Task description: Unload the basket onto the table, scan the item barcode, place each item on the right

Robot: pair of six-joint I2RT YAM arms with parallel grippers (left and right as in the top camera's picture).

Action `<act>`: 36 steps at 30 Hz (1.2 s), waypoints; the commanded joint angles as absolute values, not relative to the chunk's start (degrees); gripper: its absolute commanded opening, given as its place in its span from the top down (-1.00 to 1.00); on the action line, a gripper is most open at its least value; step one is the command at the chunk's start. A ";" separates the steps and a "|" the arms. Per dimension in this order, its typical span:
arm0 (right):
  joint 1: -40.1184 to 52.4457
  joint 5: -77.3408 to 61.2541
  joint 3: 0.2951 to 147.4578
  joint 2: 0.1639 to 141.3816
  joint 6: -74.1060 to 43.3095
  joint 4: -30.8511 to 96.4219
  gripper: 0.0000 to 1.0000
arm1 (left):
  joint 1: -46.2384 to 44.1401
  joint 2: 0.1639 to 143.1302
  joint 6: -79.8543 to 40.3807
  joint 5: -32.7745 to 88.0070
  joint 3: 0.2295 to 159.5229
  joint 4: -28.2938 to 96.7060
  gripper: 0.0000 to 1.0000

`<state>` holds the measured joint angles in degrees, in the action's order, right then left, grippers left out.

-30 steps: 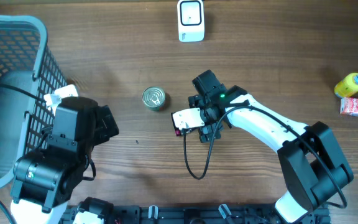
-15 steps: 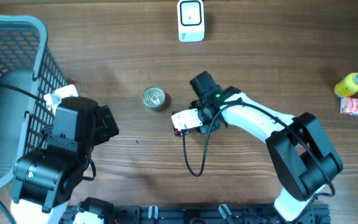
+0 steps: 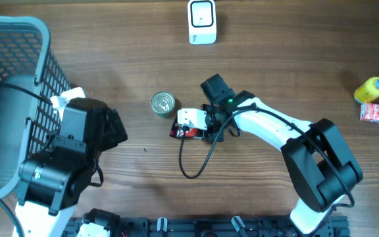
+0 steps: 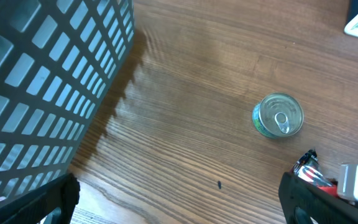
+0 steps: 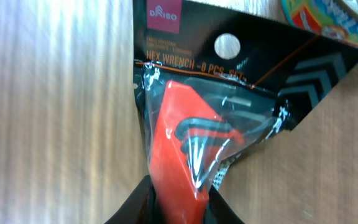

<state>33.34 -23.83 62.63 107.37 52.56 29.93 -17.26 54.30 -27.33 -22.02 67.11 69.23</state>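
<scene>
We had the right gripper point(image 5: 179, 204) clamped on the hex wrench pack point(image 5: 191, 134) mid-table beside the can point(image 3: 162, 103), so pickup seemed in hand, and next its barcode needed carrying to the far-edge scanner point(image 3: 202, 22).

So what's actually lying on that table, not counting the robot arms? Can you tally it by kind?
Tin can: 1
Hex wrench pack: 1
White scanner-like device: 1
Yellow container: 1
Small red-and-white pack: 1
Mesh basket: 1
Total: 6
</scene>
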 commanded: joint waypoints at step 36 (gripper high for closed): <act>17.23 -84.16 64.82 103.18 -111.85 -51.55 0.91 | -17.37 54.30 -27.49 -24.53 67.46 70.35 -1.00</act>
<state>16.97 -75.18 64.01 104.57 -92.84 -44.53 -17.26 54.78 -27.33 -23.35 67.11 70.52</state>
